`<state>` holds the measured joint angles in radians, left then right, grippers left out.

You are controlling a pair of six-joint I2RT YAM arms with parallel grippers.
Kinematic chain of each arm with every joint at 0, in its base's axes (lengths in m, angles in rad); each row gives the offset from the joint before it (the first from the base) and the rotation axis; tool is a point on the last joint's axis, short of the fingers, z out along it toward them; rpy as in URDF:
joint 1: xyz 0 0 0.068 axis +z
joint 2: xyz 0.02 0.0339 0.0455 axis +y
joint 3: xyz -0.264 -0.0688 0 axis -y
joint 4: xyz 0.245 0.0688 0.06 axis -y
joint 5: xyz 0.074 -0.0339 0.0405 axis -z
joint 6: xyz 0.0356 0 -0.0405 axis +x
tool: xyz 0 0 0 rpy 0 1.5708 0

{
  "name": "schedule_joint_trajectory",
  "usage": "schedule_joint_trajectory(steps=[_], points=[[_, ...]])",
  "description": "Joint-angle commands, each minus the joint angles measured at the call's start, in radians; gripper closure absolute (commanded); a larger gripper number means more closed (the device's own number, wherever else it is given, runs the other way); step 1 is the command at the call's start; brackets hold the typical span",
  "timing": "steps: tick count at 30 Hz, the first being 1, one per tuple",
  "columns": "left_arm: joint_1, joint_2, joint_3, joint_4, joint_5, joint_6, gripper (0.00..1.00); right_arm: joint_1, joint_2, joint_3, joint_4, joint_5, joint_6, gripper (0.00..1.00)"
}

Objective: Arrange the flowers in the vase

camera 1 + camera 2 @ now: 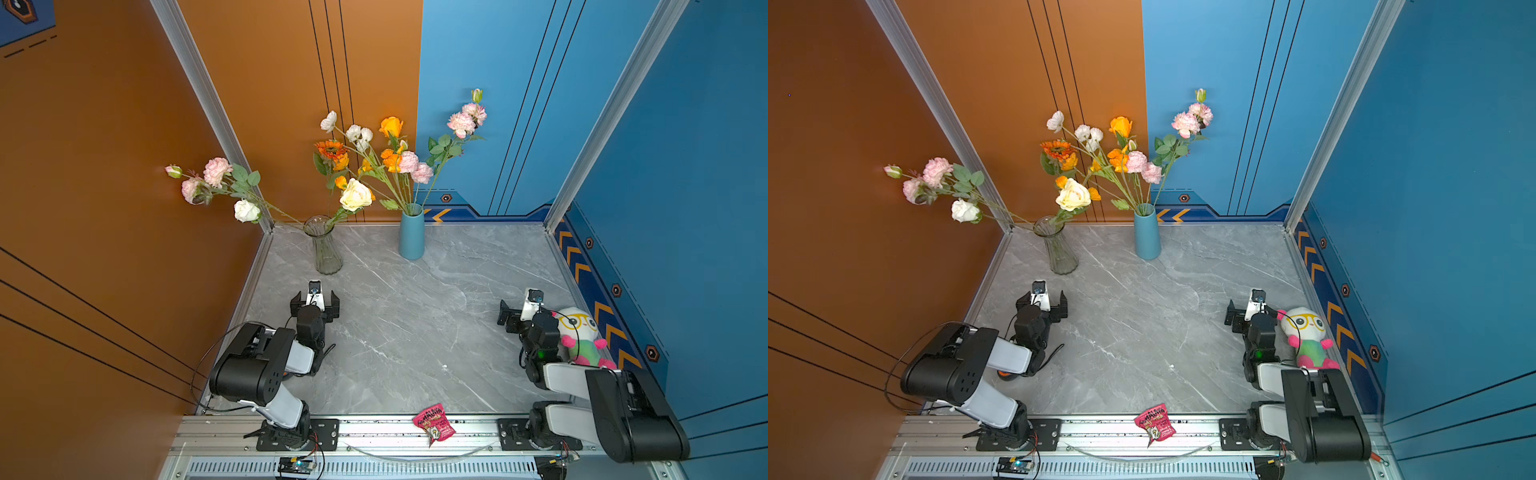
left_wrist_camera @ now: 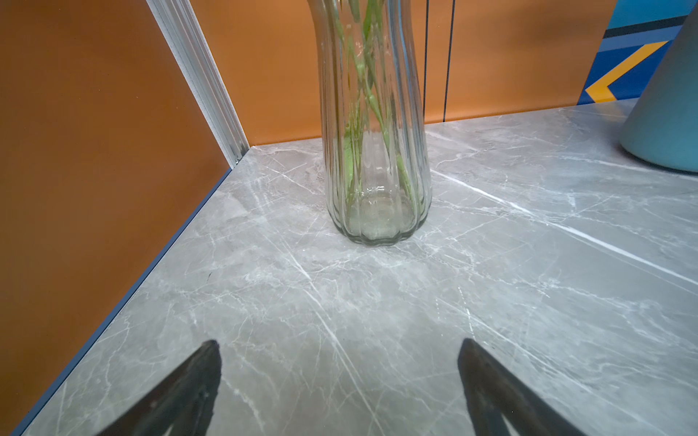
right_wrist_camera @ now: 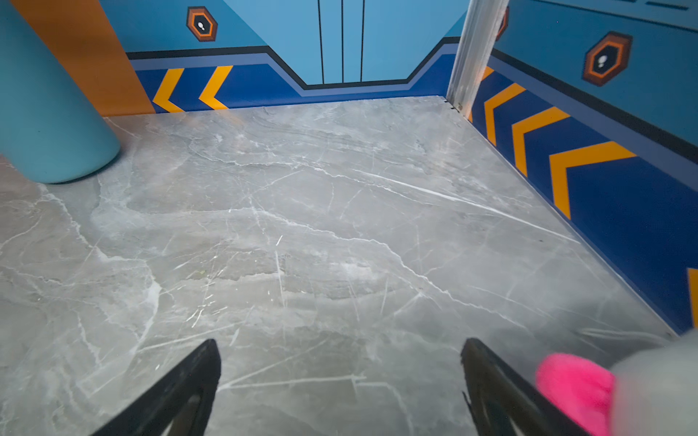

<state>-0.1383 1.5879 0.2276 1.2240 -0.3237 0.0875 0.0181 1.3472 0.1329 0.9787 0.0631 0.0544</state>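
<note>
The left claw [image 1: 315, 306] sits low over the marble table [image 1: 415, 332], jaws spread wide and empty. The right claw [image 1: 524, 311] is likewise wide and empty, with a plush toy [image 1: 579, 332] just beside its outer jaw. Near and straight ahead of the left claw stands the glass vase [image 1: 324, 245], green stems reaching its bottom; the blue vase [image 1: 411, 232] stands farther ahead of the right claw, off toward the left arm's side. All the flowers [image 1: 355, 194] in view already stand in these two vases, none lying near either claw, so I judge the arranging finished, or at most needing tidying.
</note>
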Motion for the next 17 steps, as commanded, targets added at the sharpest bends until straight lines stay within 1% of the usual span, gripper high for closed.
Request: schedule_joint_trajectory(steps=[1,2,3,5,7,9,12,14,17], points=[[-0.01,0.007,0.002,0.034,0.013,0.014,0.02,-0.004,0.175,0.036,0.302,-0.074,-0.025,0.0],[-0.012,0.007,0.002,0.035,-0.009,0.01,0.02,-0.003,0.241,0.041,0.368,-0.08,-0.027,0.0],[-0.014,0.01,0.005,0.037,-0.036,0.004,0.02,-0.004,0.269,0.036,0.419,-0.079,-0.017,0.0],[-0.02,0.019,0.02,0.031,-0.121,-0.012,0.02,-0.016,0.214,0.043,0.321,-0.056,-0.007,0.0],[-0.019,0.017,0.022,0.025,-0.118,-0.015,0.02,-0.014,0.198,0.103,0.19,-0.042,-0.001,0.0],[-0.018,0.019,0.023,0.022,-0.118,-0.015,0.02,0.007,0.205,0.146,0.121,-0.026,-0.017,0.0],[-0.018,0.012,0.055,-0.044,-0.123,-0.016,0.02,0.016,0.2,0.228,-0.044,0.024,-0.014,0.0],[-0.006,0.004,0.08,-0.104,-0.114,-0.031,0.02,-0.005,0.198,0.243,-0.081,0.005,0.006,0.0],[-0.006,0.001,0.076,-0.106,-0.116,-0.033,0.02,-0.006,0.199,0.243,-0.077,0.004,0.009,0.0]])
